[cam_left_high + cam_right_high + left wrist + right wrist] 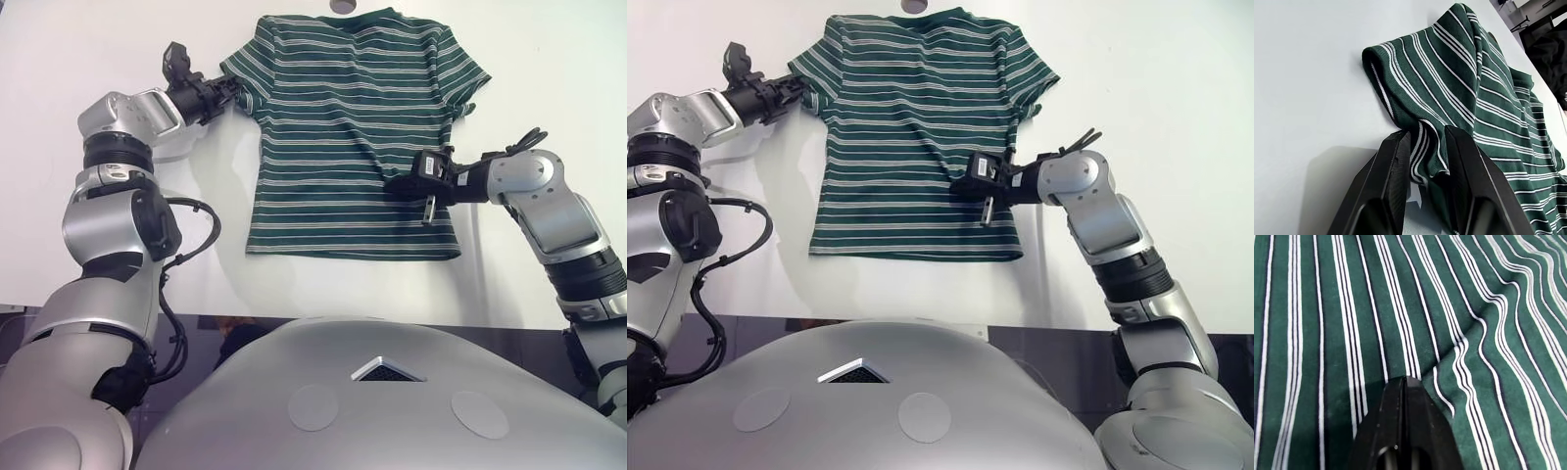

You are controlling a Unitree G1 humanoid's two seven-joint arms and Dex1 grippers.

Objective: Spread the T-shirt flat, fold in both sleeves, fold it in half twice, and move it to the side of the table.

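A green T-shirt (353,127) with white stripes lies spread on the white table (558,69), collar at the far side and hem toward me. My left gripper (233,90) is at the shirt's left sleeve (1400,68). In the left wrist view its two black fingers (1391,166) pinch the sleeve's edge, which is bunched and lifted a little. My right gripper (392,184) presses its fingertips on the right half of the shirt's body, fingers (1404,396) pressed together with nothing between them. The right sleeve (468,83) lies slightly crumpled.
A small grey round object (343,5) sits at the table's far edge, just past the collar. The table's front edge (294,311) runs close below the hem. Bare white tabletop lies left and right of the shirt.
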